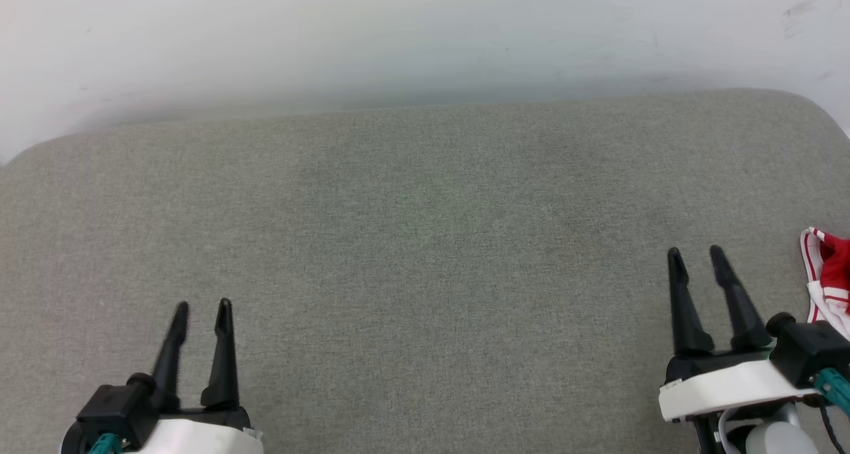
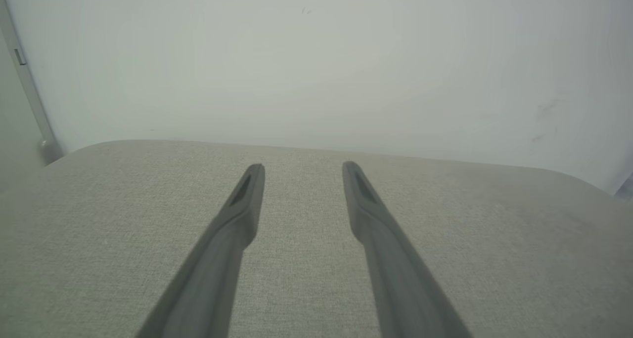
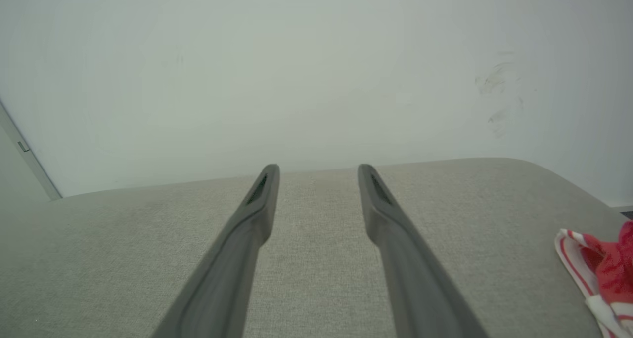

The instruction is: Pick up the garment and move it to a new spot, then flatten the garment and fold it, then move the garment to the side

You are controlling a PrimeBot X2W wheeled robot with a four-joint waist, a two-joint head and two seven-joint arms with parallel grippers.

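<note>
- left gripper (image 1: 204, 303): fingers spread, released, hovering over the grey fabric surface (image 1: 425, 202).
- white wall (image 1: 398, 29): beyond both sets of fingertips.
- right gripper (image 1: 695, 249): fingers spread, released, over the same surface.
- garment (image 1: 830, 275): red with white striped trim, bunched on the surface just right of the right gripper, not touching its fingers.

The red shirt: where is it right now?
In the head view the red shirt lies bunched at the right edge of the grey fabric surface, just right of the right gripper, partly cut off by the picture's edge.
</note>
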